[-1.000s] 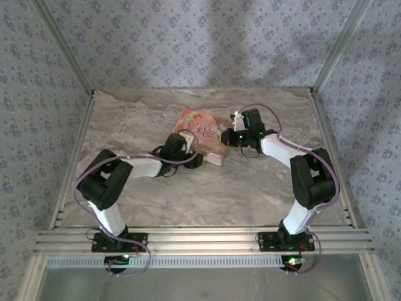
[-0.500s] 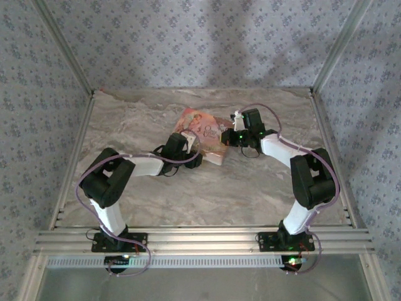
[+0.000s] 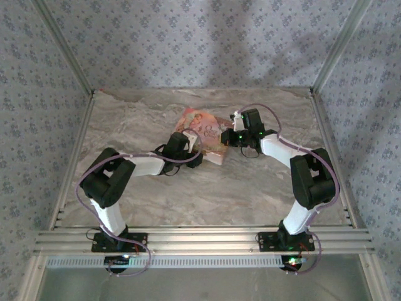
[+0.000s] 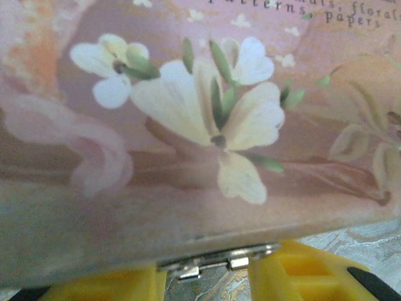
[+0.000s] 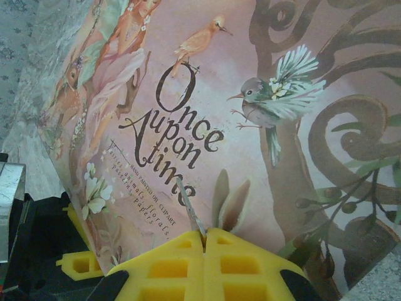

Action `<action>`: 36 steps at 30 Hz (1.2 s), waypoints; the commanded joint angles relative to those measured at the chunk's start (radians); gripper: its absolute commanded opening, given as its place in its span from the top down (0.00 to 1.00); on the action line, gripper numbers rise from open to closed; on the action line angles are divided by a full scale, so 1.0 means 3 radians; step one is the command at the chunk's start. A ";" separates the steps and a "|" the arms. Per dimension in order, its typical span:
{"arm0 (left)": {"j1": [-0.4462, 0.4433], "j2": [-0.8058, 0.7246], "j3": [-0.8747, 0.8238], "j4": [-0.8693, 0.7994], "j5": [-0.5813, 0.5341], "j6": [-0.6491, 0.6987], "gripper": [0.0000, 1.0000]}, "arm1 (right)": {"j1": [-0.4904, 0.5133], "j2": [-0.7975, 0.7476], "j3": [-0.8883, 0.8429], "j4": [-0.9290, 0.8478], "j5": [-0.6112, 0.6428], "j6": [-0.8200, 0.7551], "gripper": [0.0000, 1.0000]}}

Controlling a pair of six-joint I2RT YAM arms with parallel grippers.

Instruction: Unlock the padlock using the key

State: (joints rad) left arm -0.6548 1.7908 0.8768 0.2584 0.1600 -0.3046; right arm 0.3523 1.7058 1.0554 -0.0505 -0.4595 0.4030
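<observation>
One key (image 5: 188,209) — blade points up-left | right hand (image 5: 205,234) clamps it | left hand (image 4: 207,276) grip unclear

Grey-blue floral-print walls (image 3: 188,44) close in at nine, twelve and three o'clock. Marble-look tabletop (image 3: 207,194) below, aluminium posts (image 3: 69,50) rising from the far corners, slotted rails (image 3: 200,241) across six o'clock. Soft shadows on the twelve o'clock wall.

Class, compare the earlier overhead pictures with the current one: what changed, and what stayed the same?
The left arm shifted its elbow slightly right, and the left claw closed partway. Nothing was visibly grabbed or released. The box and right claw stayed put.
</observation>
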 commanded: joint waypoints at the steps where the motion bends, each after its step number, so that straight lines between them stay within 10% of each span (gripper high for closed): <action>1: -0.0026 0.0044 0.0118 0.0099 0.0050 0.0008 0.64 | 0.0032 0.0061 -0.0066 -0.0226 0.0125 0.0001 1.00; 36: -0.0032 0.0194 0.0253 -0.0019 0.0051 0.0039 0.71 | 0.0053 0.0046 -0.0074 -0.0222 0.0151 0.0022 1.00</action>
State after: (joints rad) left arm -0.6567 1.8488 0.9344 0.2470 0.1635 -0.3038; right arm 0.3592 1.7058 1.0554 -0.0479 -0.4488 0.4030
